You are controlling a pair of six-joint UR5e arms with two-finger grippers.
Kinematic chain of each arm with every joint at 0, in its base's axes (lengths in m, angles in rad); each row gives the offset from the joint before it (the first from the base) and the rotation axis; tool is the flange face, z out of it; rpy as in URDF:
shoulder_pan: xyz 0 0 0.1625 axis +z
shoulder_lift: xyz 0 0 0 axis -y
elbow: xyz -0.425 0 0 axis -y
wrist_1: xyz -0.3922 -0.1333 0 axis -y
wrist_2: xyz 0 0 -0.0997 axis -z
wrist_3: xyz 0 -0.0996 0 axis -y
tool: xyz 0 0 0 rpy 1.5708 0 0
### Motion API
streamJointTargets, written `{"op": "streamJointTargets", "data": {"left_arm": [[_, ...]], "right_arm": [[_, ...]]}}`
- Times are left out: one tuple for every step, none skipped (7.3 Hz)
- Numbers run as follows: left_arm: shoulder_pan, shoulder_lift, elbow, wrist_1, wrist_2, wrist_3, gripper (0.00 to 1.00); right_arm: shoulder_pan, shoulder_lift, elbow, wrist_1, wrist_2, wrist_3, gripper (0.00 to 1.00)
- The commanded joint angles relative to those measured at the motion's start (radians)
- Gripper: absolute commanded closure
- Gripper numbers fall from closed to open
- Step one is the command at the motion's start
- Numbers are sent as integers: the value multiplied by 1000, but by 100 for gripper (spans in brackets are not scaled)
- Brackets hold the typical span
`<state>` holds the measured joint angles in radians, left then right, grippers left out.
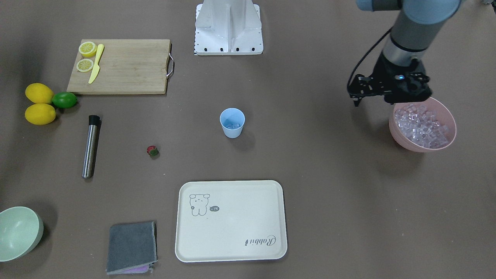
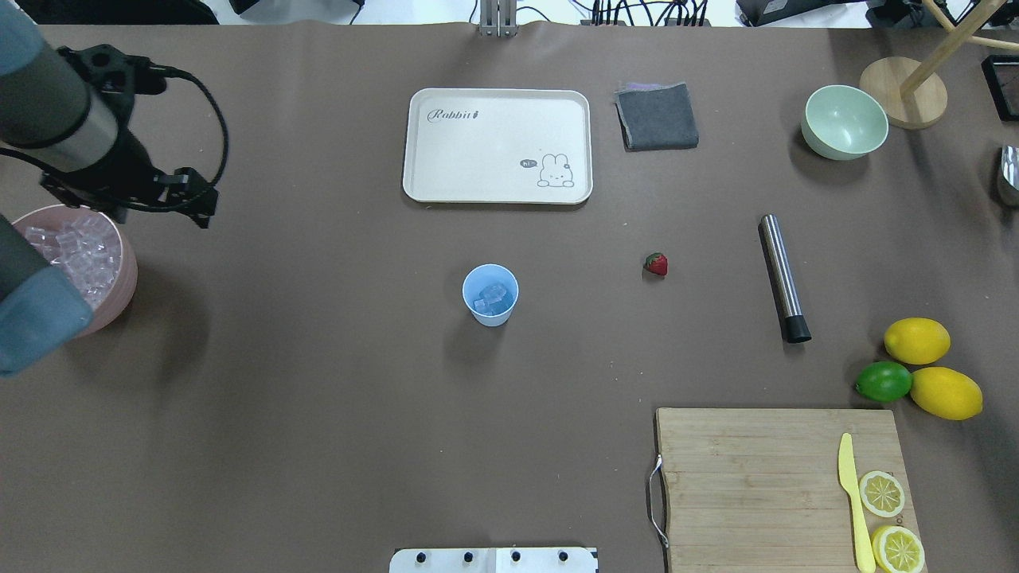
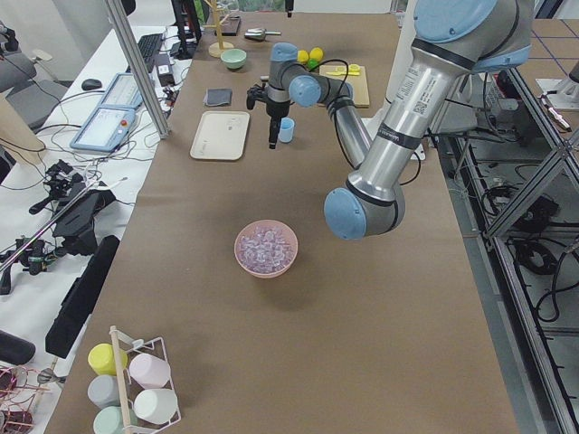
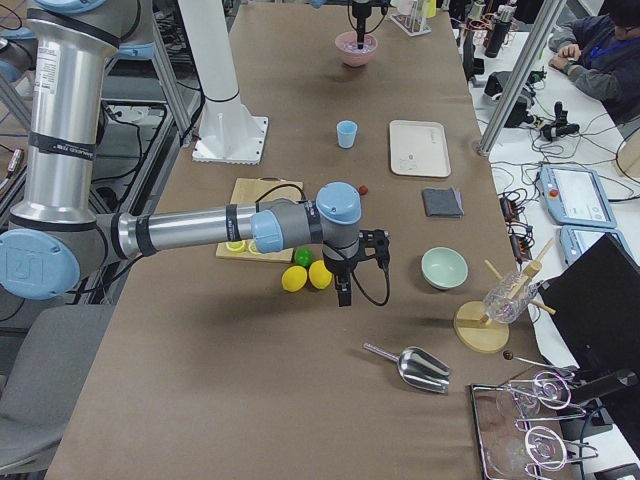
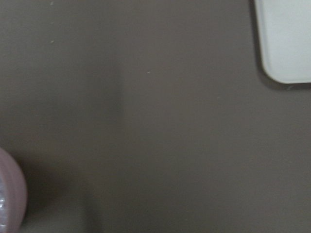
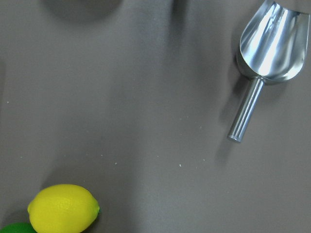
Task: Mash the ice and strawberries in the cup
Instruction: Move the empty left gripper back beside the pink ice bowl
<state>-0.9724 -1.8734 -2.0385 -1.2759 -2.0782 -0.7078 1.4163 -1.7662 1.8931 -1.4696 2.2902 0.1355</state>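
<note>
The light-blue cup (image 1: pixel 232 123) (image 2: pixel 490 295) stands upright mid-table with a few ice cubes (image 2: pixel 491 296) in its bottom. A heap of ice (image 1: pixel 422 124) fills the pink bowl (image 1: pixel 449 136) (image 2: pixel 119 298). My left gripper (image 1: pixel 406 99) (image 2: pixel 107 208) hangs over that bowl's rim; its fingers are wide open. The strawberry (image 1: pixel 152 150) (image 2: pixel 655 264) lies alone on the table, away from the cup. My right gripper (image 4: pixel 344 295) hovers past the lemons, seen only in the exterior right view; it is open.
A steel muddler (image 1: pixel 90 146) lies beyond the strawberry. The cream tray (image 1: pixel 231 248) and grey cloth (image 1: pixel 131 247) sit on the operators' side, with a pale-green bowl (image 1: pixel 17 232). A cutting board (image 1: pixel 131 73) holds lemon slices and a yellow knife. A metal scoop (image 6: pixel 265 53) lies below the right wrist.
</note>
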Motion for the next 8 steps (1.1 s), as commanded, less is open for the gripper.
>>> {"op": "streamJointTargets", "data": {"left_arm": [[-220, 135, 26, 18, -40, 361, 2], [-289, 195, 55, 18, -61, 478, 2], [-387, 232, 128, 18, -75, 640, 2], [-478, 255, 185, 16, -136, 785, 2], [-527, 285, 222, 7, -164, 853, 2], [-578, 308, 247, 4, -167, 866, 2], [-606, 345, 247, 1, -187, 866, 2], [-633, 374, 251, -11, -213, 866, 2]], "right_arm": [[22, -41, -2, 0, 0, -10, 0], [29, -50, -3, 0, 0, -10, 0], [36, -59, -5, -1, 0, -16, 0], [43, -79, -8, -5, 0, -54, 0], [56, -97, -12, -8, 0, -72, 0], [67, -117, -12, -8, 2, -73, 0], [69, -124, -15, -8, 2, -73, 0], [70, -124, -23, -6, 2, -68, 0]]}}
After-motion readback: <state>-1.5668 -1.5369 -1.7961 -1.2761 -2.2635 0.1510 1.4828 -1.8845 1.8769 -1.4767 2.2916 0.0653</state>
